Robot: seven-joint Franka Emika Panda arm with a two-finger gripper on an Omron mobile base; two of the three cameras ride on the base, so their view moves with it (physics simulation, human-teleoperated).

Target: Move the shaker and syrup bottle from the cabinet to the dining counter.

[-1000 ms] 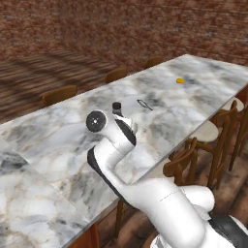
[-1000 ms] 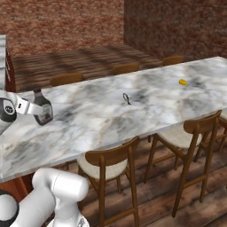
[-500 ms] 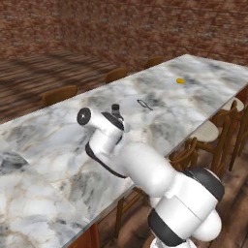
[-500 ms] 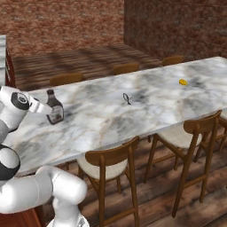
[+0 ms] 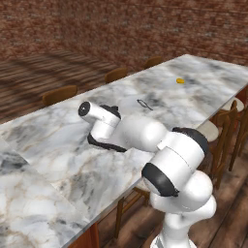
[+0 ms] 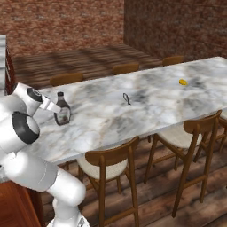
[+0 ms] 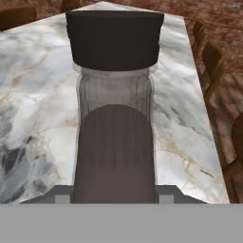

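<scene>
Across all three views we log the long marble worktop, lined with wooden chairs. Next in size, the white arm reaches low over its near end. On the slab stands the syrup bottle, upright, dark cap up; the hand view has it close up. The hand sits against the bottle's side; whether it clamps the bottle we cannot tell. Smallest: a thin dark item mid-worktop, and a yellow bit far off.
</scene>
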